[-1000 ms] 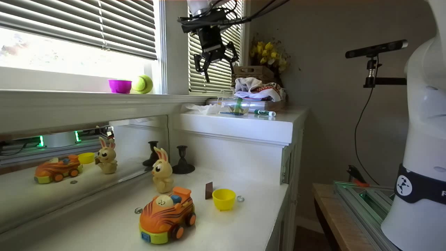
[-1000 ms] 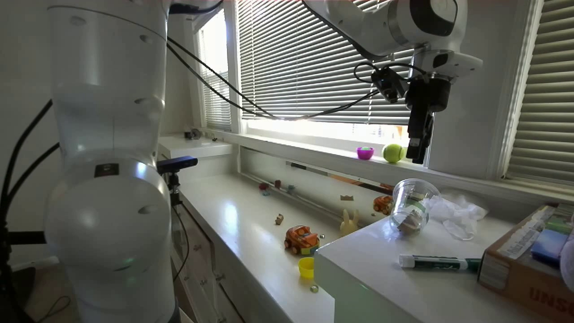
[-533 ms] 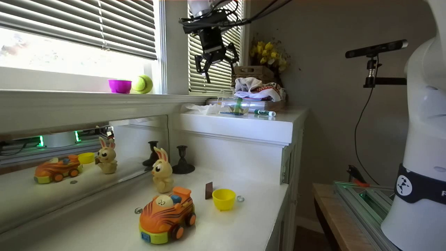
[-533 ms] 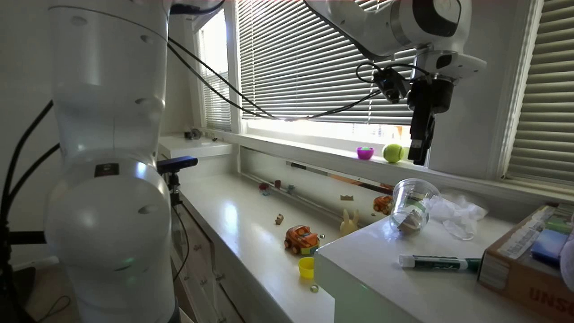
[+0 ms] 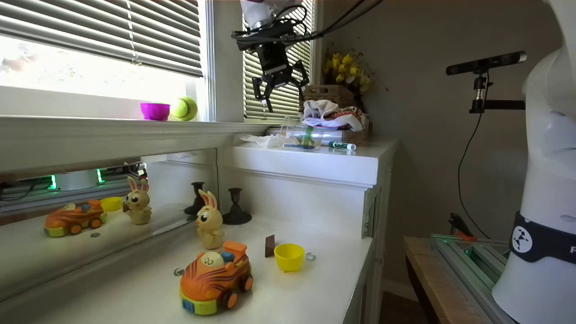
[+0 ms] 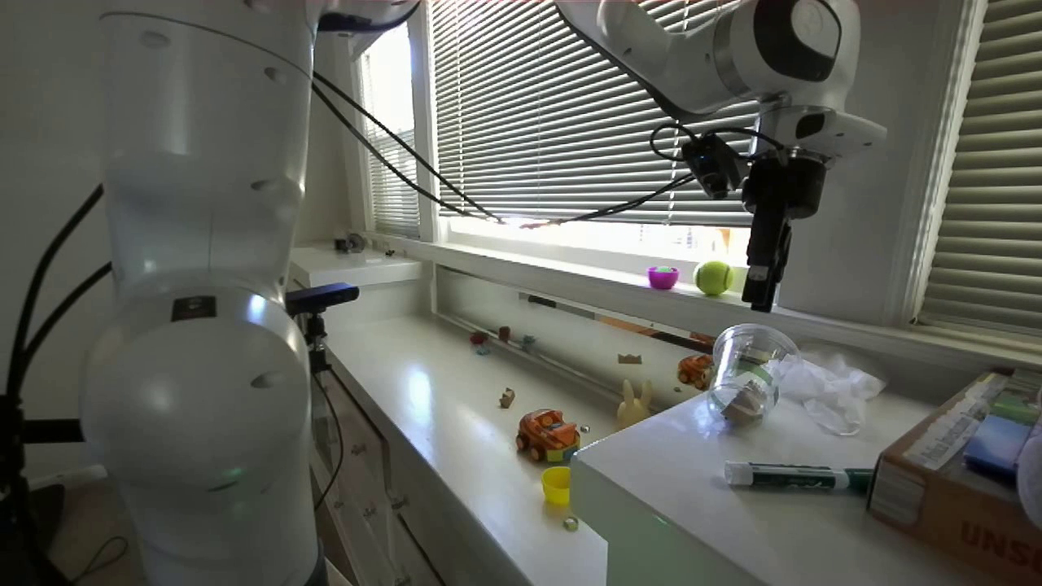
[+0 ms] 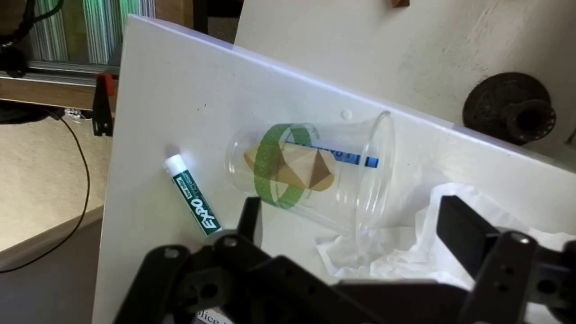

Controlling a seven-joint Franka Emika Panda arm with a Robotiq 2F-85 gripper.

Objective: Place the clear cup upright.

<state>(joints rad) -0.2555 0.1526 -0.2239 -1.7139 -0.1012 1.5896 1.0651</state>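
Wrist view: one clear cup (image 7: pixel 333 198) is seen lying on its side on a white ledge (image 7: pixel 148 90), one green marker (image 7: pixel 193 195) and one crumpled white sheet (image 7: pixel 418 256) nearby. Above the ledge the single gripper (image 7: pixel 353 222) is spread wide, with nothing gripped. Below, in an exterior view, one orange toy car (image 5: pixel 216 279), one rabbit figure (image 5: pixel 210 225) and one yellow cup (image 5: pixel 289 257) are shown, each repeated once in the mirror (image 5: pixel 168 191).

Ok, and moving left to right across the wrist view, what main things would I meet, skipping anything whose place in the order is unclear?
Black-and-red clamp, green marker, clear cup lying on its side, dark candlestick.
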